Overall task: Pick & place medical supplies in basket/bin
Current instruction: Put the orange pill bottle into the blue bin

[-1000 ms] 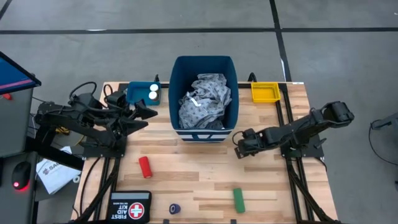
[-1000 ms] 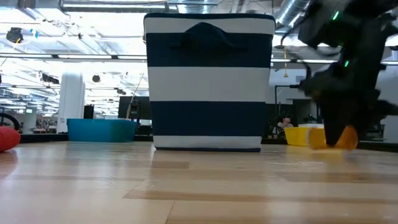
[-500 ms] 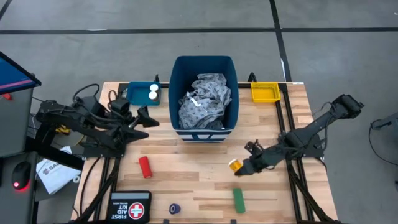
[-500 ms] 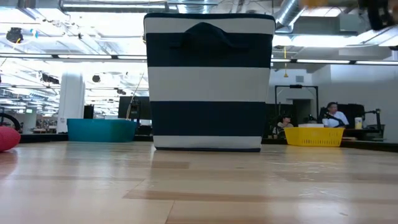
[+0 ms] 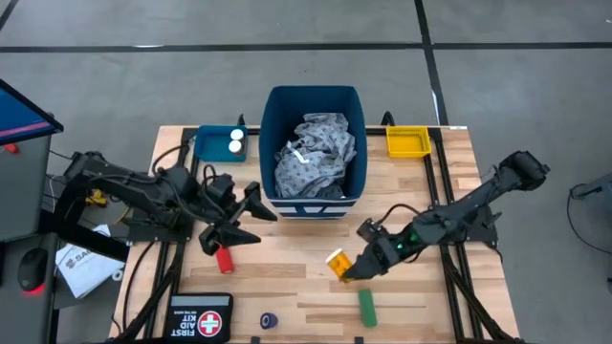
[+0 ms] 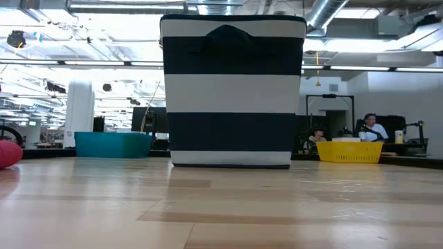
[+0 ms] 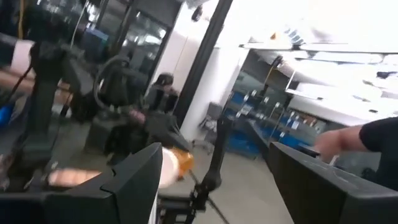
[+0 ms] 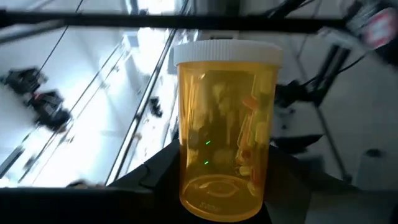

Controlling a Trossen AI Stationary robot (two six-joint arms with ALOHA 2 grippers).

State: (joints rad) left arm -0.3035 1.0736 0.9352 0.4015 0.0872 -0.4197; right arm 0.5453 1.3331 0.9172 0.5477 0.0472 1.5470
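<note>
The left gripper (image 5: 256, 222) hangs with its jaws spread and empty. The red cylinder (image 5: 223, 256) lies just below and behind its fingertips, and the blue bin (image 5: 314, 103) stands close on its far side.

Risk: if this gripper descends from here, one finger may land on the cylinder rather than beside it, and the round body would probably roll away across the table (image 5: 287, 287).

The right gripper (image 5: 346, 270) is closed part-way on an orange pill bottle (image 5: 337, 262) with a white cap, held between its fingertips. The green cylinder (image 5: 367, 306) lies just beneath and beside it. The bin, already holding the grey gown (image 5: 316, 153), stands well away toward the table's far edge, and the yellow tray (image 5: 407, 141) is farther still.

Risk: the grip appears to sit low on the smooth bottle; a fast swing could let it tip or slip out.

Hidden: the low view shows neither arm. The left wrist view is blurred, so the finger gap over the cylinder cannot be judged. The bottle's contents can be made out as small coloured pieces in the right wrist view.
</note>
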